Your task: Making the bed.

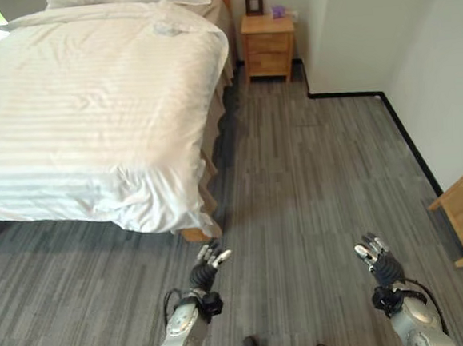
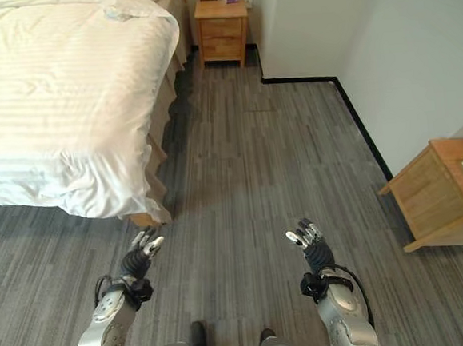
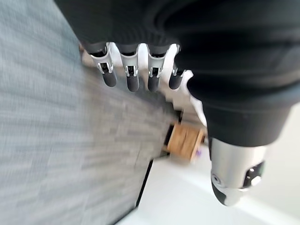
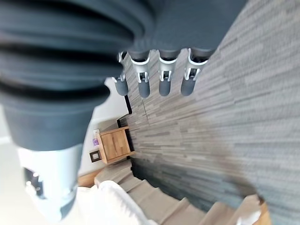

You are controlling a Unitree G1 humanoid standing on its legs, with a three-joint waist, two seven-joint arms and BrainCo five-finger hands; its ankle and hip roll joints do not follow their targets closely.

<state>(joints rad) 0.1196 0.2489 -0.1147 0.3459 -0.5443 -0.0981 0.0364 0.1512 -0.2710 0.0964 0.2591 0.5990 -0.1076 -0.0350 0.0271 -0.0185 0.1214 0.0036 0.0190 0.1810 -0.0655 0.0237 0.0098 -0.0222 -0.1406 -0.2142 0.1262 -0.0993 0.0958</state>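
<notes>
Most of the job looks done: white duvet (image 1: 89,96) lies spread flat over bed (image 1: 214,150), only its near corner and far corner by the pillow rumpled. Left hand (image 1: 208,267) and right hand (image 1: 376,254) hover above floor (image 1: 312,183), fingers relaxed, empty.

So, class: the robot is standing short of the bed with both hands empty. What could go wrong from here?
1. The duvet corner hangs low near the floor; stepping in could catch it.
2. Both the left hand and right hand are open over bare carpet, so a reach from here would likely fall short.
</notes>
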